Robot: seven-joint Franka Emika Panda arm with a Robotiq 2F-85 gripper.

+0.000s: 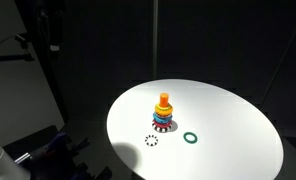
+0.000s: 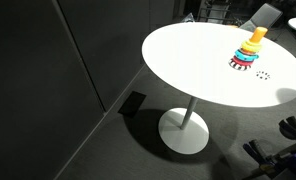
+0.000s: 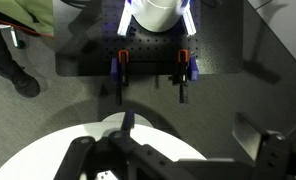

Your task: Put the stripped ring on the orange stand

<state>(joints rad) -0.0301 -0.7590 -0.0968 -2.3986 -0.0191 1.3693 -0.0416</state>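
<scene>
The striped ring point(image 1: 152, 140) lies flat on the round white table point(image 1: 228, 125), just in front of the toy stack. It also shows in an exterior view point(image 2: 263, 74). The orange stand point(image 1: 164, 99) rises upright from a stack of yellow, red and blue rings, and shows too in an exterior view point(image 2: 257, 35). My gripper point(image 3: 168, 160) shows in the wrist view, as dark fingers set wide apart with nothing between them. It hangs high above the table's edge point(image 3: 58, 150), away from the ring and the stand.
A plain dark green ring point(image 1: 191, 138) lies on the table beside the striped ring. The table stands on a single pedestal foot point(image 2: 184, 130). The wrist view shows the robot's dark base plate point(image 3: 153, 60) above the floor. Dark curtains surround the scene.
</scene>
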